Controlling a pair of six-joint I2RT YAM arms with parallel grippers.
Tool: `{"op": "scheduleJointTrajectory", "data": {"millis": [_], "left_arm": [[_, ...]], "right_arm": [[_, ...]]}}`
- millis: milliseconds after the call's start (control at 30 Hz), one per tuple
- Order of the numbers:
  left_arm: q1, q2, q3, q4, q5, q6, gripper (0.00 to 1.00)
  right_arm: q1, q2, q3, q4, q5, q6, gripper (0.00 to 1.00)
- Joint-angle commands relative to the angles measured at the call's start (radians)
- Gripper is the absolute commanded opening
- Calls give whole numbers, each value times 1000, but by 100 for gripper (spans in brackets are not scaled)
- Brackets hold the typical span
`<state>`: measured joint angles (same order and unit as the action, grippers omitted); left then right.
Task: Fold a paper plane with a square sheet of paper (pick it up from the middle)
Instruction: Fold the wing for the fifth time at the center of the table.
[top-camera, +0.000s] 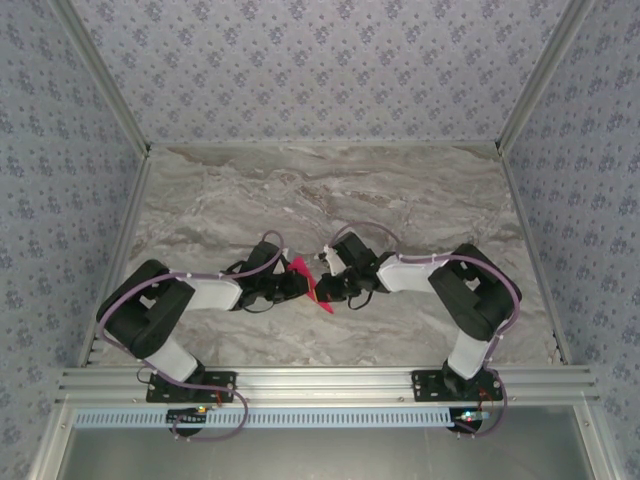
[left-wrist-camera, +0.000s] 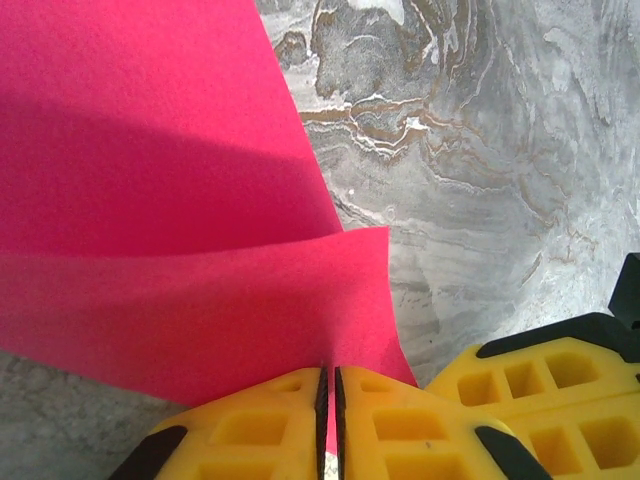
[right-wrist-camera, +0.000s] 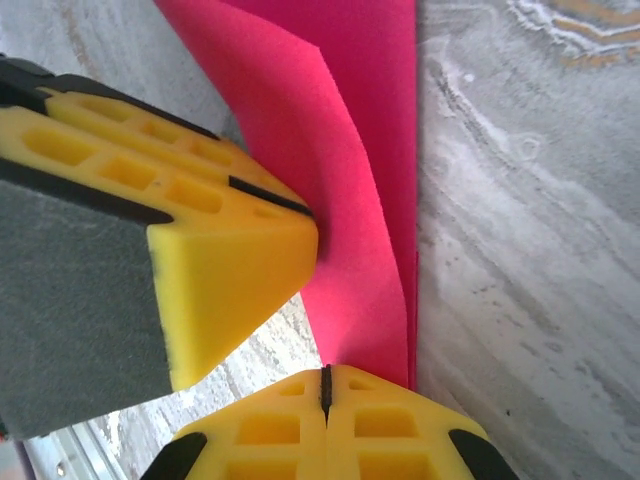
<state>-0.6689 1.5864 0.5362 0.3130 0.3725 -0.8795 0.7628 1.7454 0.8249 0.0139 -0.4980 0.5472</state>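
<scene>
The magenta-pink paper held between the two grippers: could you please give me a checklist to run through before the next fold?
1. Left gripper pinches the thin magenta-pink sheet of paper: ok, the jaws are closed on its edge.
2. Right gripper grips the same sheet: ok, the jaws are shut at its lower edge.
3. Paper doubled over: ok, two layers overlap in the left wrist view.
4. Fold pressed flat: not ok, the upper layer curves loosely.
5. Paper lifted off the grey marbled table: cannot tell.
6. Grippers clear of each other: cannot tell; they sit very close together.
</scene>
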Motion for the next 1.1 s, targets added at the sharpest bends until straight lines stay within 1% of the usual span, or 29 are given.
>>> {"op": "scheduleJointTrajectory", "data": {"millis": [0,200,367,533,767,900,1067], "left_arm": [[-4,6,16,-26,-26,14,12],[-4,5,18,-27,-28,13,12],[-3,-4,23,-38,-42,19,12],[5,-30,54,-91,-66,97,12],[39,-86,78,-138,-97,231,21],[80,-88,68,-135,-91,248,22],[107,-60,64,-103,-68,260,22]], "right_arm": [[17,22,8,19,66,46,0],[29,43,13,16,66,44,0],[26,42,-9,-52,103,1,0],[6,37,-57,-100,100,-49,0],[-14,28,-78,-145,84,-89,0],[-18,29,-88,-152,76,-95,0],[-19,28,-92,-159,67,-100,0]]}}
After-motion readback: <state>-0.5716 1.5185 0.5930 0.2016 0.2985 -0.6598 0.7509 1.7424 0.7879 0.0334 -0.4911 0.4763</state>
